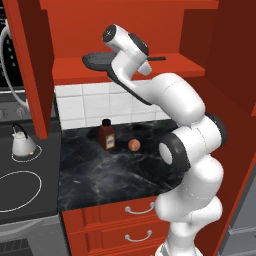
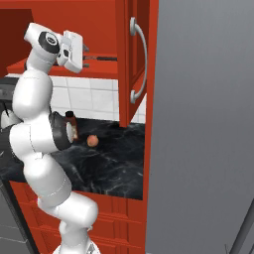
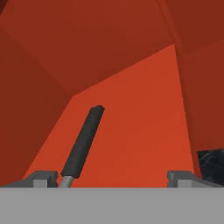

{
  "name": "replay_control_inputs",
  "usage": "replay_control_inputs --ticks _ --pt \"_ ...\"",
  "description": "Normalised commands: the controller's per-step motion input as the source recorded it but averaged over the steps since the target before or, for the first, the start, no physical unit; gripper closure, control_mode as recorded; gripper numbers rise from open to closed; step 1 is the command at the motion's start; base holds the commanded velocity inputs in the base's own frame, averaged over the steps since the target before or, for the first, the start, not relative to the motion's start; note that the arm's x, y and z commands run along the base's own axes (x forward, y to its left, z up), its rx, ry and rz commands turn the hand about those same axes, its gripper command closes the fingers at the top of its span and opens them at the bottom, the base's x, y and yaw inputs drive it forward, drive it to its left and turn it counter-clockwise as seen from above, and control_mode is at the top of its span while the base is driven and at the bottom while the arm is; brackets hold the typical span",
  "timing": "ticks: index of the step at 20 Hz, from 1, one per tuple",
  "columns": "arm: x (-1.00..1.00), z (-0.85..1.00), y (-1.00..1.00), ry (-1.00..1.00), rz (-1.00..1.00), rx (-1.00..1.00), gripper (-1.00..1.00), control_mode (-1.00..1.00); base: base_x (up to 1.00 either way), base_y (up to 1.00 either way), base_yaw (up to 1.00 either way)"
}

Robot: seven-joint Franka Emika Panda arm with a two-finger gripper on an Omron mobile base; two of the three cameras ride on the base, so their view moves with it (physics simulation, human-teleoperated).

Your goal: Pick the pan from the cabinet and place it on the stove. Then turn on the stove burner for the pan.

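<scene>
Gripper (image 3: 113, 177) is spread wide with nothing in it, sitting inside the open cabinet (image 1: 75, 70) just over the shelf. The pan (image 1: 97, 61) sits on that shelf, its black handle (image 3: 83, 142) lying between the fingers, closer to the left one in the hand view. Down on the table (image 1: 100, 175) there's a brown bottle (image 1: 106, 135) and a small peach-coloured ball (image 1: 133, 145) near each other. Stove (image 1: 20, 190) is off to the left with a white kettle (image 1: 23, 141) on it.

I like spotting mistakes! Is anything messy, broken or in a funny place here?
Nothing is spilled or broken. The pan sits flat on the open cabinet's shelf. A brown bottle stands upright on the counter beside a small round fruit, a bit loose-looking.
</scene>
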Motion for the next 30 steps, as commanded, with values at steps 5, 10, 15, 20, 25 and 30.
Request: replay_control_inputs --ticks 5,10,15,20,25,30 --pt "0.31 -0.07 0.00 0.02 0.00 0.00 -1.00 -1.00 0.00 0.00 0.00" --pt "0.28 -0.05 0.00 0.01 0.00 0.00 -1.00 -1.00 0.00 0.00 0.00" --pt "0.25 0.00 0.00 0.02 0.00 0.00 -1.00 -1.00 0.00 0.00 0.00" --pt "0.08 0.00 0.00 0.03 0.00 0.00 -1.00 -1.00 0.00 0.00 0.00" --pt "0.01 -0.07 0.00 0.01 0.00 0.00 -1.00 -1.00 0.00 0.00 0.00" --pt "0.03 -0.06 0.00 0.01 0.00 0.00 -1.00 -1.00 0.00 0.00 0.00"
